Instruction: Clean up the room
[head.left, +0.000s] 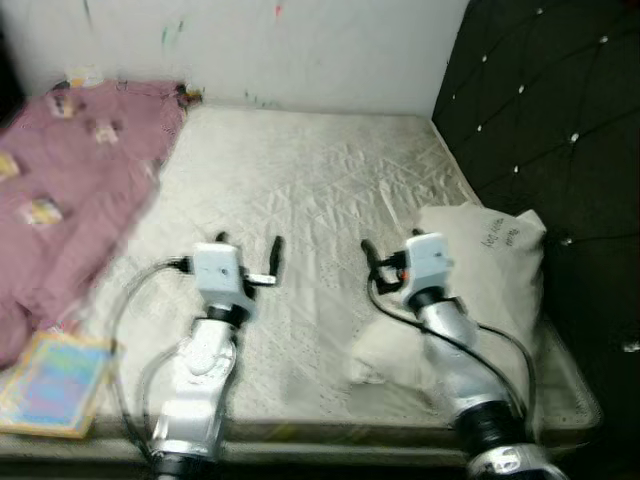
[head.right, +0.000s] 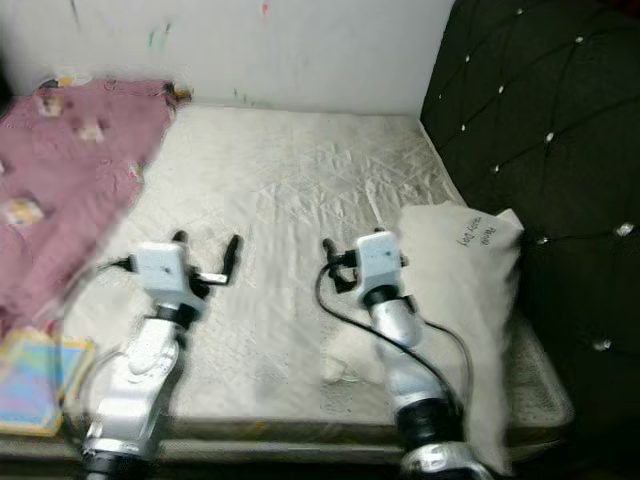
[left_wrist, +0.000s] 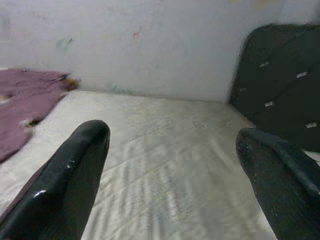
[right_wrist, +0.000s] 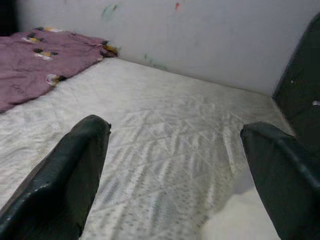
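Bare quilted mattress (head.left: 300, 190) fills the scene, pale wall behind, black tufted headboard (head.left: 545, 110) along the robot's right. Both arms are raised over the near half of the bed.

Left gripper (head.left: 248, 242): fingers spread wide, holding nothing, hovering over bare mattress. Right gripper (head.left: 390, 240): released, fingers apart, nothing between them, just beside the pillow's inner edge.

Items to tidy:
- Pillow (head.left: 480, 290), white, lying at the right near corner, touching or very near the headboard; right forearm passes over its near part. Some print on its upper face, too small to read.
- Blanket (head.left: 70, 190), mauve with small printed patches, bunched over the left side of the bed up to the wall.
- Book (head.left: 55, 385), colourful flat cover, at the left near edge, against the blanket's hem.

Handling, judged: pillow is light and soft and will sag from a single pinch; take a corner or a bunched edge, ideally with both grippers. Blanket is limp, bulky and will drag; grip a hem. Book is stiff, thin and lies flat, so it is hard to get under; its overhanging edge is the best bet.

Containers: none seen.
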